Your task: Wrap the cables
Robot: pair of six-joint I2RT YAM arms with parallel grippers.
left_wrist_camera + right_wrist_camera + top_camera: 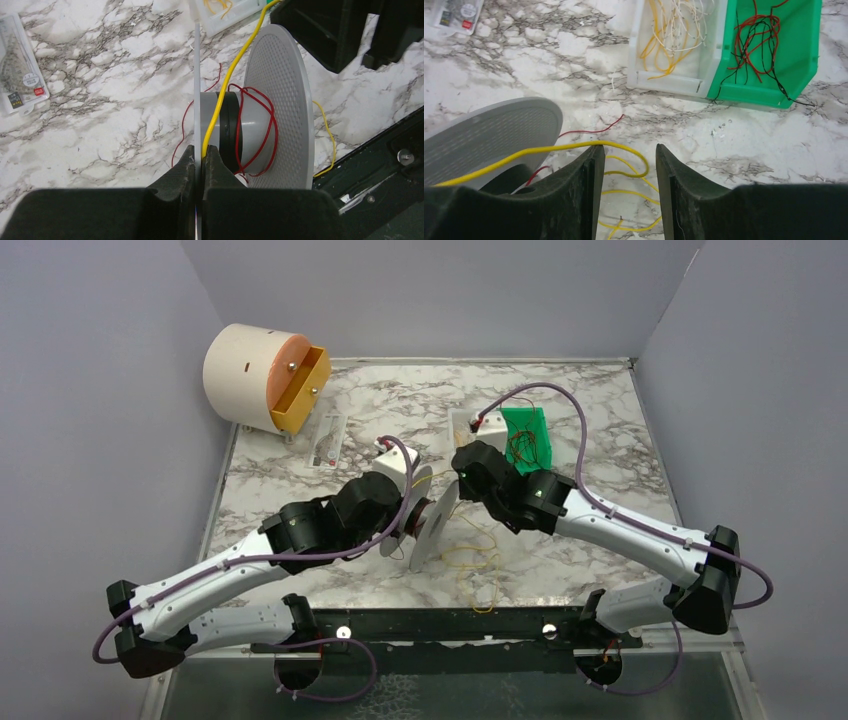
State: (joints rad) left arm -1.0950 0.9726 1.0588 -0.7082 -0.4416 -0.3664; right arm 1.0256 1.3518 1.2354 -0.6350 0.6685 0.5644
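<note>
**Yellow cable slack by the front edge — spool clamped mid-table**

Loose loops of that yellow cable lie on the marble tabletop closest to the front edge, just right of centre. From there a strand crosses my right gripper. Its fingers stand apart with nothing pinched, and the wire is draped over the left fingertip and curls through the gap.

Just behind the loops, about the middle of the tabletop, I have the spool with its flanges roughly upright. My left gripper is closed on the thin rim of one flange. The yellow cable runs up from beside those fingertips, over the hub and off toward the right arm. A red cable is looped loosely round the hub — a few turns, with one strand trailing on the marble beside it.

Farther back, right of centre toward the back edge, a white bin of yellow and pale wires touches a green bin of red and black ones. A flat packet lies left of centre. A round drum with a yellow drawer standing open sits at the back left corner.
</note>
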